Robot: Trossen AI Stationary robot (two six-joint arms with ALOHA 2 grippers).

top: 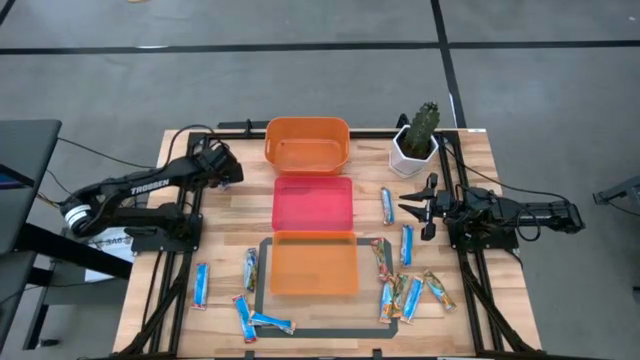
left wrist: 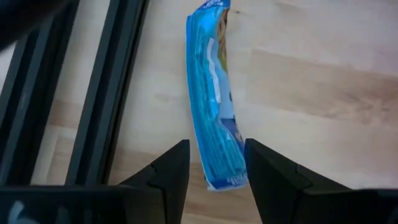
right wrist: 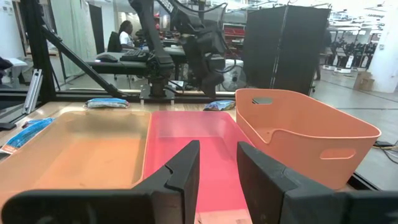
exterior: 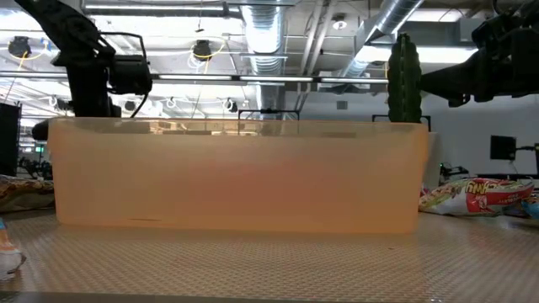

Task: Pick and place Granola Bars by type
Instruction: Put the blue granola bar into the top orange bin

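Left gripper [left wrist: 214, 165] open over a blue bar [left wrist: 214, 106] (lying on wood), right gripper [right wrist: 217, 165] parted

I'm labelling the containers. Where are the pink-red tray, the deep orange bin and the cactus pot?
pink-red tray [top: 313, 204]: high view, its bare floor.
deep orange bin [top: 307, 143]: high view, its inner floor.
cactus pot [top: 411, 158]: high view, the white pot's side wall.

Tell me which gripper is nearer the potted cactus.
Right. The right gripper hangs just beside the potted cactus, over the table's right side; the left gripper is beyond the orange tub.
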